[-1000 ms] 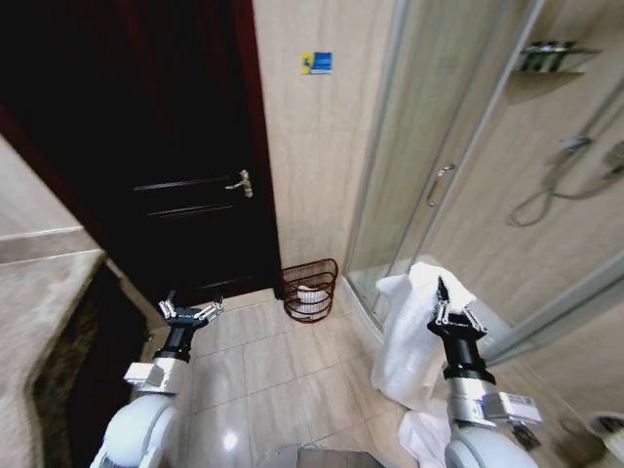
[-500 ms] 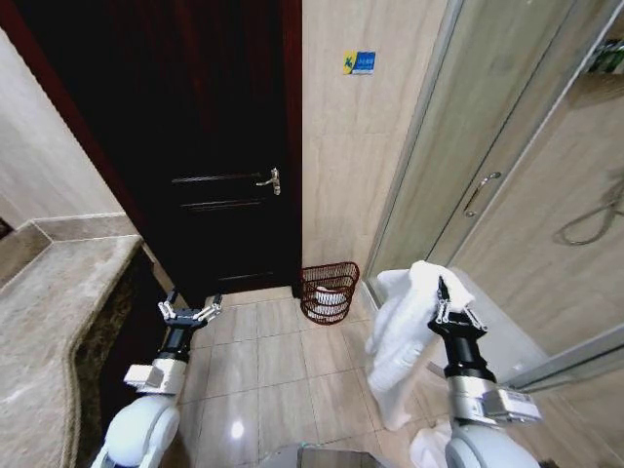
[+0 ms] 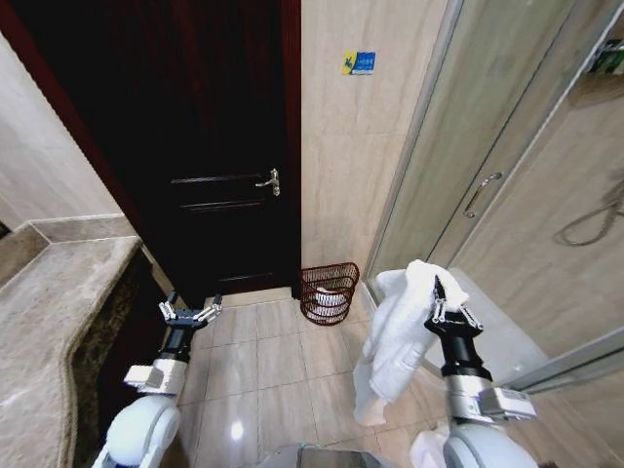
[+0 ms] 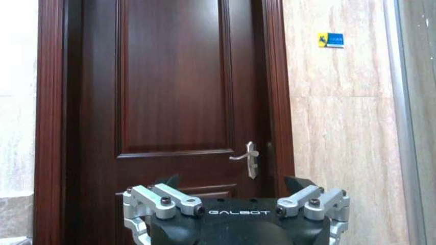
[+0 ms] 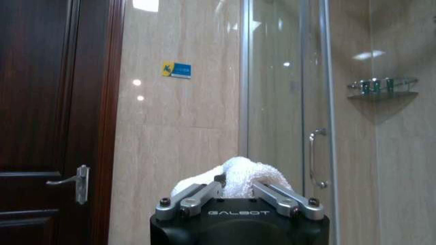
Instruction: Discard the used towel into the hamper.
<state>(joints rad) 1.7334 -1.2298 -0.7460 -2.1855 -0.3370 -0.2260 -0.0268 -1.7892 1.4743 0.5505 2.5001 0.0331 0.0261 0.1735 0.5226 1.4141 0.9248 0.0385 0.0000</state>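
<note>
A white towel [image 3: 395,336] hangs from my right gripper [image 3: 438,292], which is shut on its top fold; the cloth drapes down toward the floor on the right. The wrist view shows the towel [image 5: 238,176] bunched between the closed fingers of that gripper [image 5: 237,185]. The hamper [image 3: 328,292], a small reddish-brown wire basket with something white inside, stands on the floor against the wall ahead, between door and shower. My left gripper [image 3: 190,310] is held up open and empty at the left, and its wrist view shows the same gripper [image 4: 235,185] facing the door.
A dark wooden door [image 3: 205,146] with a lever handle [image 3: 268,181] is shut ahead. A glass shower enclosure [image 3: 487,175] is on the right. A stone counter [image 3: 54,322] lies along the left. Tiled floor [image 3: 273,361] is bare between me and the basket.
The view swung left a second ago, then held still. In the last half second the towel hanging from my right gripper has swung slightly left and its lower end has risen.
</note>
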